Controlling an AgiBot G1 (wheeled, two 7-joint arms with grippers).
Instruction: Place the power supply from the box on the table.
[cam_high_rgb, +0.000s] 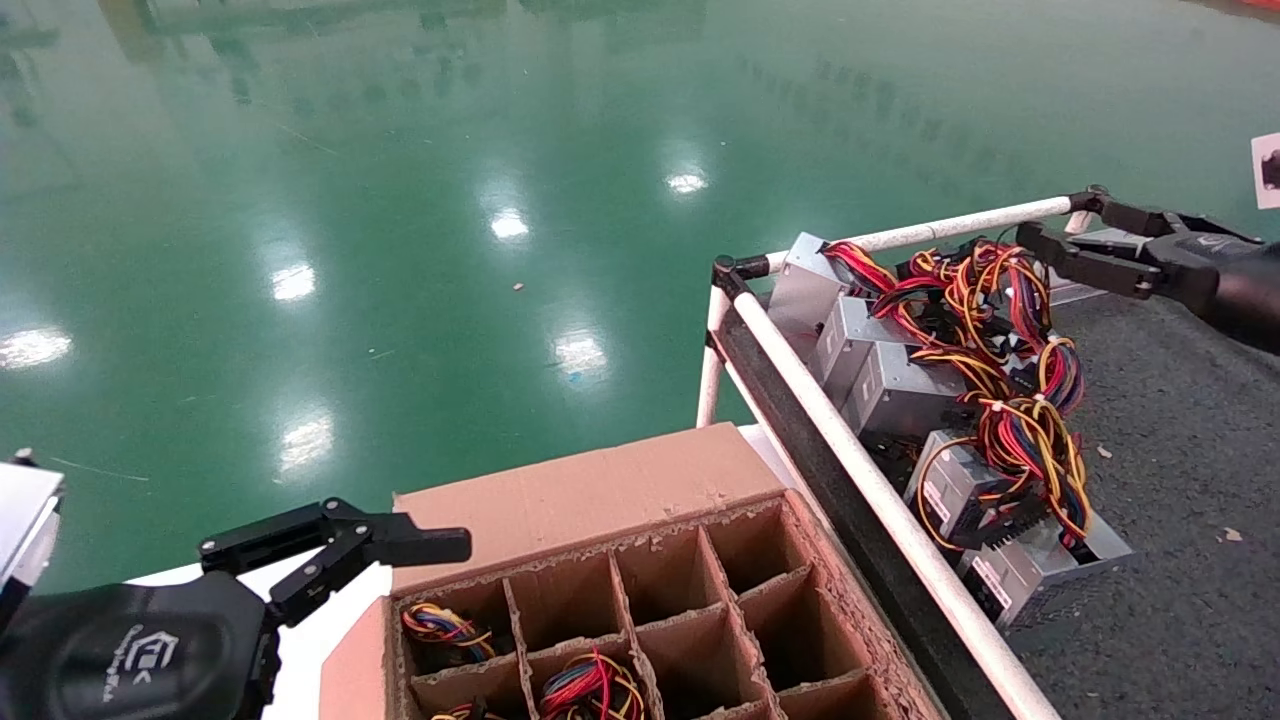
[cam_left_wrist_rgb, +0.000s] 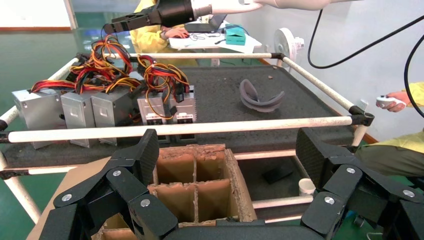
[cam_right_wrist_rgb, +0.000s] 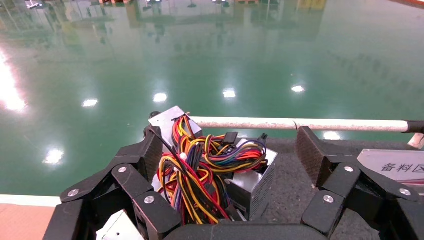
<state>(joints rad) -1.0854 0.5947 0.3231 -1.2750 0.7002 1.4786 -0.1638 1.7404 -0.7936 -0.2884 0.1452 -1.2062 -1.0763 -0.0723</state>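
On the table (cam_high_rgb: 1180, 420) a row of supplies (cam_high_rgb: 900, 385) is already laid by the rail; in the box (cam_high_rgb: 600, 500) wired units (cam_high_rgb: 590, 690) remain. The left gripper (cam_high_rgb: 335, 548), spread wide, is held empty beside the box; the right gripper (cam_high_rgb: 1095, 240), also wide, above the row

Silver-grey power supplies (cam_high_rgb: 905, 385) trail red, yellow, orange and black wires along the left edge of the dark grey speckled surface (cam_high_rgb: 1180, 440), which is railed in white pipe (cam_high_rgb: 880, 495) with black corner joints. Brown box (cam_high_rgb: 640, 560), glossy green floor (cam_high_rgb: 400, 200), both tools black.
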